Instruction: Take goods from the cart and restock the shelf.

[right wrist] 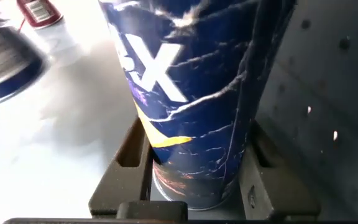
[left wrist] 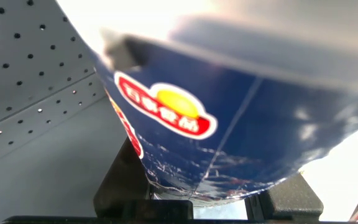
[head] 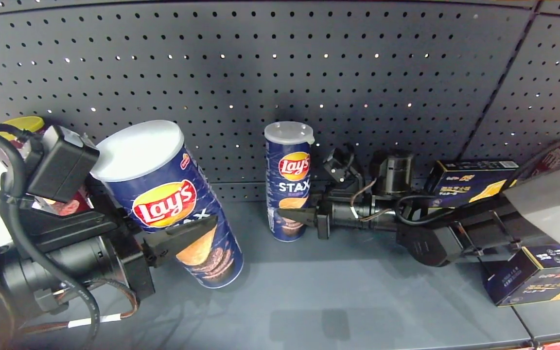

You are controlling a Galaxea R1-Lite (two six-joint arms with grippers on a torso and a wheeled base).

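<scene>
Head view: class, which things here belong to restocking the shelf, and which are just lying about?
In the job:
tilted can, held in the left gripper
upright can, standing on the shelf in the right gripper

Lying about:
back box and front box, at the right
yellow-lidded can, far left

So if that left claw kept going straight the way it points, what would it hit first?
Probably the upright can held by the right gripper. The left gripper clamps a tilted can that would likely touch first, though depth is hard to judge.
</scene>
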